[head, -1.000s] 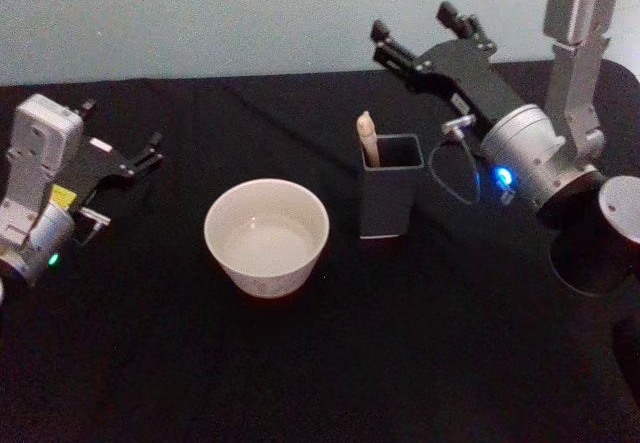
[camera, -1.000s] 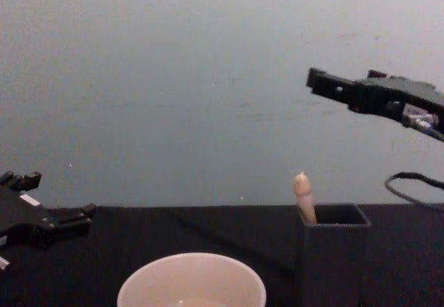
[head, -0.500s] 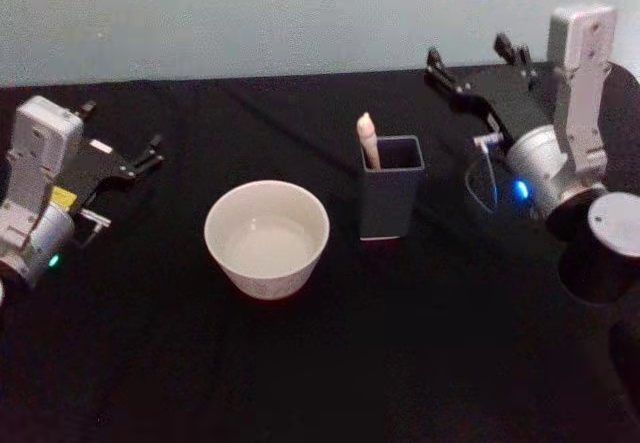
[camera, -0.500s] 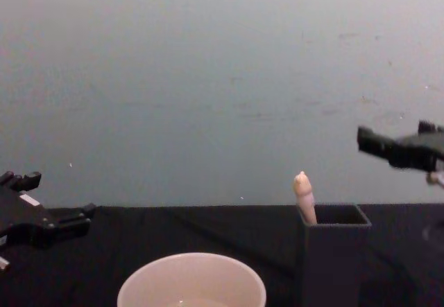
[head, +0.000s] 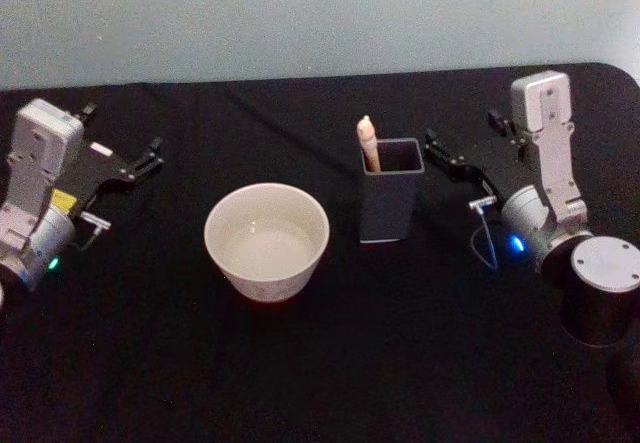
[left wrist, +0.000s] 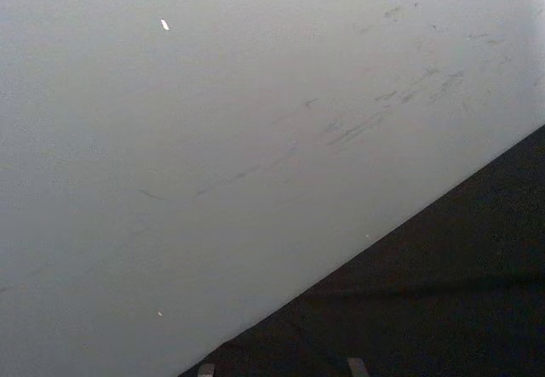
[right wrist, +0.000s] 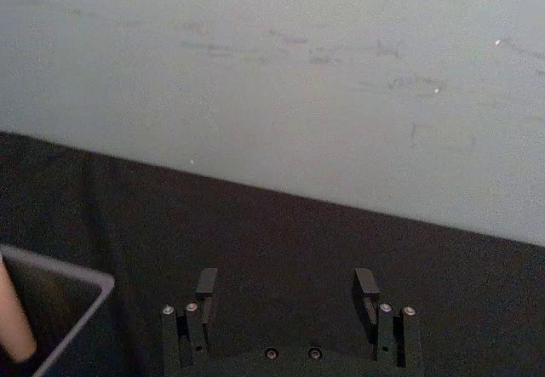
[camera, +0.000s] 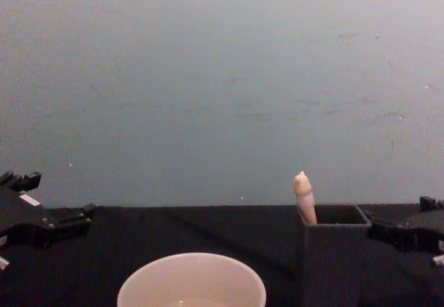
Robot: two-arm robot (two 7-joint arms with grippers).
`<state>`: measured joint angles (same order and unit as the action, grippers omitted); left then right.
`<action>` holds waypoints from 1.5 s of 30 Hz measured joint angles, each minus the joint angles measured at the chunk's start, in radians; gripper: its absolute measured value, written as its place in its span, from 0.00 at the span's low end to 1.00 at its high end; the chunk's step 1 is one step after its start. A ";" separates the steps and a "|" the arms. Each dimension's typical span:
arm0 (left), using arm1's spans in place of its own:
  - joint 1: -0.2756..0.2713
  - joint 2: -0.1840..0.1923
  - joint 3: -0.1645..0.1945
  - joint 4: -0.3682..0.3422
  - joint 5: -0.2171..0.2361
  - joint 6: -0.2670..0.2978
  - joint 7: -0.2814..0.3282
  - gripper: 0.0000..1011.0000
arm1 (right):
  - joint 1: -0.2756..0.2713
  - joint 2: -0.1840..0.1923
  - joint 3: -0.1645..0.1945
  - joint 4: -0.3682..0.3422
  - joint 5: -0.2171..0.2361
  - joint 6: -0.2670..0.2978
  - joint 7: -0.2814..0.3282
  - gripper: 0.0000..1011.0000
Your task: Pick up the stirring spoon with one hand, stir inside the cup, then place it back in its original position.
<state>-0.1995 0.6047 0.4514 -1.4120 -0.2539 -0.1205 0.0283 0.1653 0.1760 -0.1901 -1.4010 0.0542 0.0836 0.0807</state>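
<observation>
The stirring spoon [head: 368, 143] stands in the dark square holder box [head: 390, 195], its peach knobbed handle sticking up at the box's left corner; its shaft and bowl are hidden inside. The cream-white cup [head: 267, 241] sits left of the box. My right gripper [head: 463, 131] hovers low just right of the box, open, with nothing between its fingers [right wrist: 206, 288]. The right wrist view shows a box corner [right wrist: 72, 296] and the spoon handle [right wrist: 14, 319]. In the chest view the spoon [camera: 303, 195] rises from the box [camera: 333, 251] to the right of the cup [camera: 192, 279]. My left gripper [head: 122, 129] rests open at the far left.
A black cloth [head: 330, 363] covers the table, and a pale wall [head: 300, 13] runs behind it. The right arm's round grey joint [head: 602, 273] sits at the near right. Open cloth lies in front of the cup and the box.
My right gripper has come down from high behind the box and drawn back to the box's right side, near the height of the box's rim. The spoon, cup and left arm have not moved.
</observation>
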 joint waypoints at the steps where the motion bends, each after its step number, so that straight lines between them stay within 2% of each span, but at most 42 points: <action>1: 0.000 0.000 0.000 0.000 0.000 0.000 0.000 0.99 | -0.003 0.000 0.000 0.003 -0.006 0.004 0.004 0.99; 45: 0.000 0.000 0.000 0.000 0.000 0.000 0.000 0.99 | -0.004 0.000 -0.001 0.004 -0.010 0.006 0.006 0.99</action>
<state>-0.1995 0.6047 0.4514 -1.4120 -0.2539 -0.1205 0.0283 0.1613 0.1756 -0.1908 -1.3971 0.0442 0.0900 0.0870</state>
